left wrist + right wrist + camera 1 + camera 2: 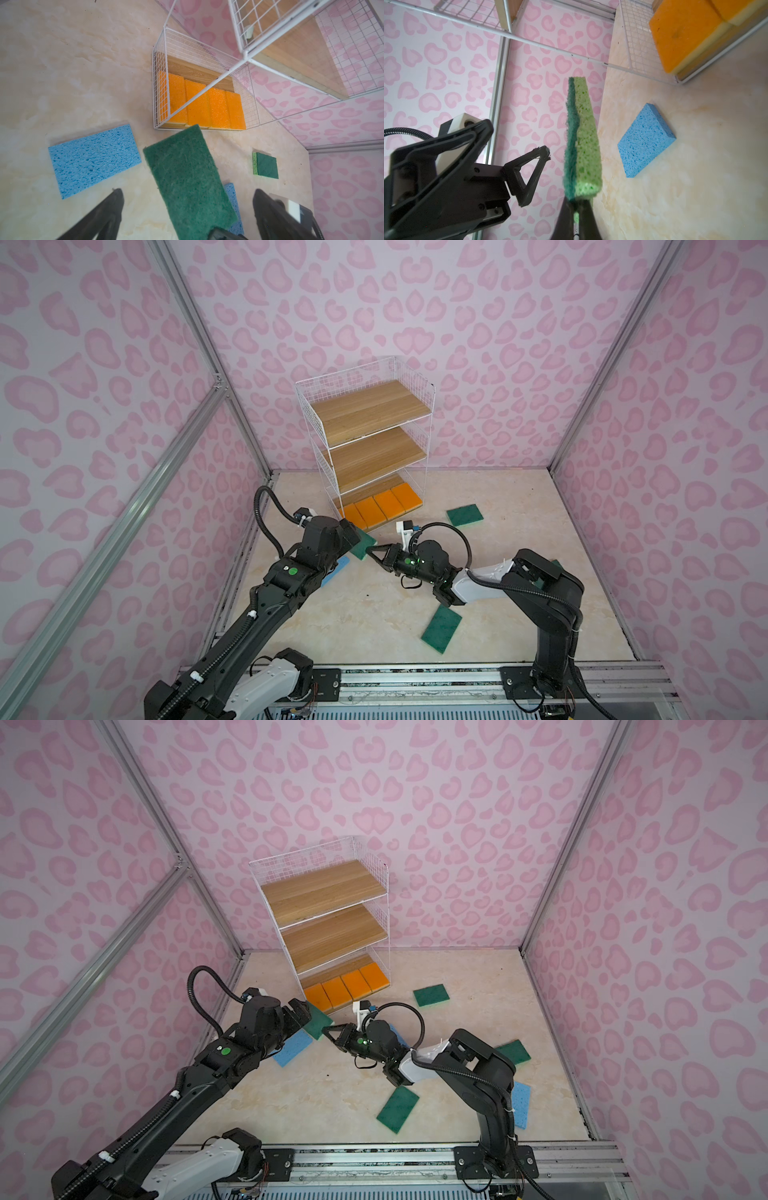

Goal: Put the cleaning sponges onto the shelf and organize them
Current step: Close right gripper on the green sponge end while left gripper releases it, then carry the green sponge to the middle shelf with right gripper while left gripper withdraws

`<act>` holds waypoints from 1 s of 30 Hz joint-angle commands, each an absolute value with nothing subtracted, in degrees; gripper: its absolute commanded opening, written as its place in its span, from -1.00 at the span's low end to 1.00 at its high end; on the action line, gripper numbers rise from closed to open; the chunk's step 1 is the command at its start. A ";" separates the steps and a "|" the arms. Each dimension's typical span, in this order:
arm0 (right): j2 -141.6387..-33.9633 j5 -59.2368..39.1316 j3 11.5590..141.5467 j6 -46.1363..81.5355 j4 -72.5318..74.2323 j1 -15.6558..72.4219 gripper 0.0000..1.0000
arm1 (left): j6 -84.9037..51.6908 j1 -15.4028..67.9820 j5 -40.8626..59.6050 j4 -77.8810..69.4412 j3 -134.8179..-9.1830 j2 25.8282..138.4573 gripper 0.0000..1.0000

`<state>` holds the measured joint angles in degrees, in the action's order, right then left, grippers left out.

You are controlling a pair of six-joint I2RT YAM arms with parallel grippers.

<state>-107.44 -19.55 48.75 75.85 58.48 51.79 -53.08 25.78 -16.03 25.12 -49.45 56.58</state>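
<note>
Currently right pincer [576, 207] clamped on green sponge [583, 141] edge, mid-frame just below the shelf [370, 406]; left pincer [188, 192] wide apart, just beside it. Four orange sponges [380, 506] line the bottom board.

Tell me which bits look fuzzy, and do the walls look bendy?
Left wrist view: the left gripper has fuzzy black fingers, while the porous light blue rectangular sponge is crisp. Right wrist view: the dark green scouring sponge with pale green foam is sharp; the right gripper pinching it is blurry. In both top views: even light, faint shadows, silver frame poles leaning outward, not bending.
</note>
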 commanded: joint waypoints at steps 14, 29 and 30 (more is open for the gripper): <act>-84.05 -15.74 37.33 66.63 39.24 47.97 -1.00 | -47.06 25.75 -20.51 28.53 -41.84 49.80 0.96; -63.59 -10.80 38.53 62.22 19.93 41.07 -1.00 | -44.02 25.75 -20.92 24.97 -40.76 54.55 0.95; -63.02 -10.39 39.16 61.78 18.91 41.05 -1.00 | -43.90 25.75 -20.92 24.81 -40.70 54.69 0.95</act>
<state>-64.38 -12.78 38.02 63.83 23.18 41.10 -45.06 25.78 -19.92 26.70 -41.10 54.35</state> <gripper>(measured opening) 0.050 0.975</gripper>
